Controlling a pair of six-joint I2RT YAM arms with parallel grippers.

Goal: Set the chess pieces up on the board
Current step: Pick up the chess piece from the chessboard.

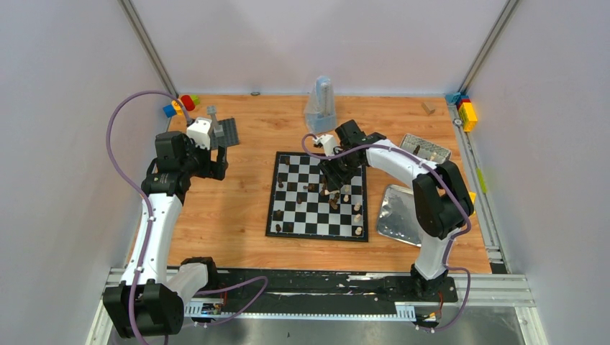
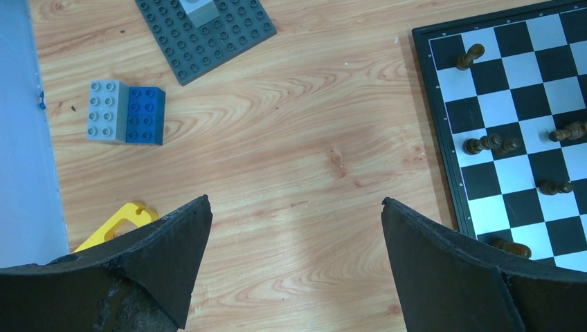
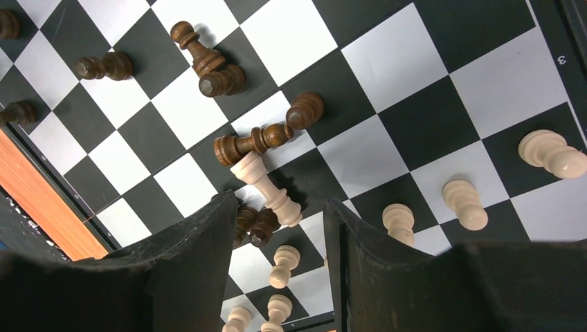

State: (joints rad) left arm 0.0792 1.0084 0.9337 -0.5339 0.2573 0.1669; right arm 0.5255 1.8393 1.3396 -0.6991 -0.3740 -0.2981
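Note:
The black-and-white board (image 1: pixel 288 219) lies mid-table, with dark and cream chess pieces scattered on it, several toppled. My right gripper (image 3: pixel 282 202) hangs low over the board (image 3: pixel 408 62), jaws open. A toppled cream piece (image 3: pixel 266 185) lies between its fingertips, and I see no contact with the fingers. Toppled dark pieces (image 3: pixel 253 142) lie just beyond it, and cream pawns (image 3: pixel 465 203) stand to the right. My left gripper (image 2: pixel 296 200) is open and empty over bare wood, left of the board's edge (image 2: pixel 423 83). Dark pieces (image 2: pixel 493 144) stand near that edge.
A grey studded baseplate (image 2: pixel 208 31) and a grey-and-blue block (image 2: pixel 127 113) lie beyond the left gripper, with a yellow part (image 2: pixel 118 221) by its left finger. Silver trays (image 1: pixel 399 212) sit right of the board. A clear bag (image 1: pixel 321 104) stands at the back. Toy blocks (image 1: pixel 466 111) sit at the far right.

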